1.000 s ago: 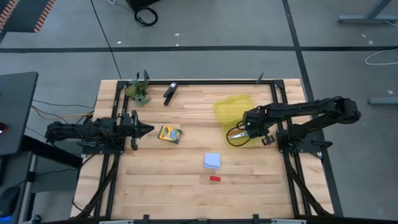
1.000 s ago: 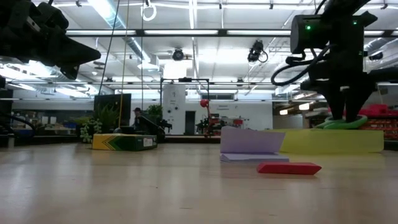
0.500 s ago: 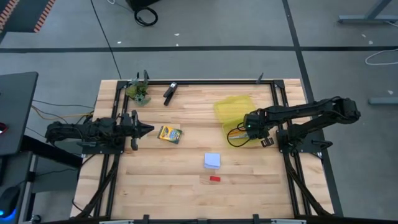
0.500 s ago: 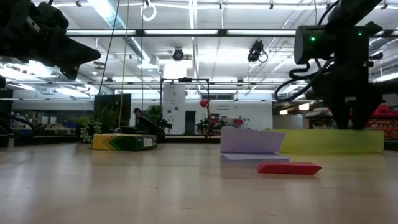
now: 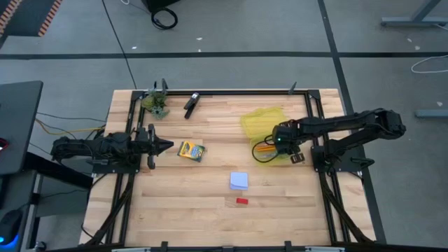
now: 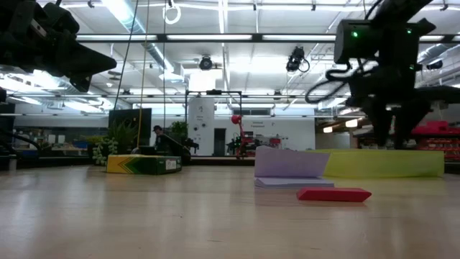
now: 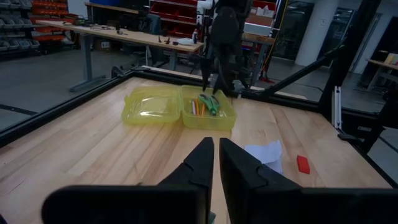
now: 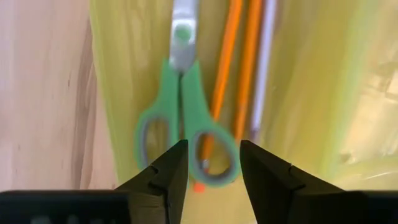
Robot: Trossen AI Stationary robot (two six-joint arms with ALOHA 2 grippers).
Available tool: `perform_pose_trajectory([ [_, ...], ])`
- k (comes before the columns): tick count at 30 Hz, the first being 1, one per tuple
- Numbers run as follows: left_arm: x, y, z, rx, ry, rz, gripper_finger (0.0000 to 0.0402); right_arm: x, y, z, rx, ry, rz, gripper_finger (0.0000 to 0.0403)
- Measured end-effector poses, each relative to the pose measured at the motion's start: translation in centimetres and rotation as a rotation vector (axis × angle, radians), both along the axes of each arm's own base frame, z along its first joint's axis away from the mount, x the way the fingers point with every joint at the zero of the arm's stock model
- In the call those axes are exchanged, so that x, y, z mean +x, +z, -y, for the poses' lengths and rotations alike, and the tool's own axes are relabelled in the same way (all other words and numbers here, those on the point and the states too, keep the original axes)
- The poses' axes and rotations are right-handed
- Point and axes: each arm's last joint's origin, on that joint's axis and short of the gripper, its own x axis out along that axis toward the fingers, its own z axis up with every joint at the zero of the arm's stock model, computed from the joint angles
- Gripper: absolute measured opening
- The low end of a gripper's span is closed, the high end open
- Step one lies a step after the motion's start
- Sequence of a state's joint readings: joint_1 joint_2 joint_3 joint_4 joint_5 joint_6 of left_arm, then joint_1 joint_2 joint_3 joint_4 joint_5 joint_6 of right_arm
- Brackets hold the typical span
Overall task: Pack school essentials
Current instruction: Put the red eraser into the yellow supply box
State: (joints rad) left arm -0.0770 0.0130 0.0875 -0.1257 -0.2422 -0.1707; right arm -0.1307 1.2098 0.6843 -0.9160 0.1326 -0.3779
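We see the right gripper [image 8: 209,163] over the yellow case [image 5: 266,131], fingers parted and holding nothing; the green-handled scissors [image 8: 185,124] lie inside beside the orange pencil [image 8: 224,74], while our left gripper [image 5: 162,146], nearly closed and empty, waits near the crayon box [image 5: 190,151]

Black clip-like object [image 5: 191,105] beside small leafy clump [image 5: 156,104] — table's [image 5: 280,210] far edge.

My wood table [image 5: 210,217], black frame. On it: yellow open case [image 5: 262,120] upper right, crayon box [image 5: 190,150] centre-left, note pad [image 5: 239,180] centre, red eraser [image 5: 241,201] below, black clip [image 5: 191,103] & green clump [image 5: 156,103] upper left.
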Motion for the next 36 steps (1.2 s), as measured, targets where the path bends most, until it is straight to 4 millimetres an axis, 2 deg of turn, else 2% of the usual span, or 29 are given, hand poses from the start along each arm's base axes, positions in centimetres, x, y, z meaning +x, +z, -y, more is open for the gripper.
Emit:
perform_pose_trajectory([
  [7,0.0,0.0,0.0,0.000,0.000,0.000,0.0026,2.6,1.6,-0.1,-0.024,-0.006,0.251,0.0153],
  [13,0.0,0.0,0.0,0.000,0.000,0.000,0.0035,4.4,1.9,-1.0,-0.027,0.041,0.403,0.0153],
  [18,0.0,0.0,0.0,0.000,0.000,0.000,0.0033,6.8,1.9,-2.3,-0.012,0.094,0.396,0.0153],
  [29,0.0,0.0,0.0,0.000,0.000,0.000,0.0030,14.3,2.2,-5.0,0.068,0.196,0.400,0.0153],
  [36,0.0,0.0,0.0,0.000,0.000,0.000,0.0035,17.5,1.2,-6.9,0.078,0.353,0.366,0.0153],
])
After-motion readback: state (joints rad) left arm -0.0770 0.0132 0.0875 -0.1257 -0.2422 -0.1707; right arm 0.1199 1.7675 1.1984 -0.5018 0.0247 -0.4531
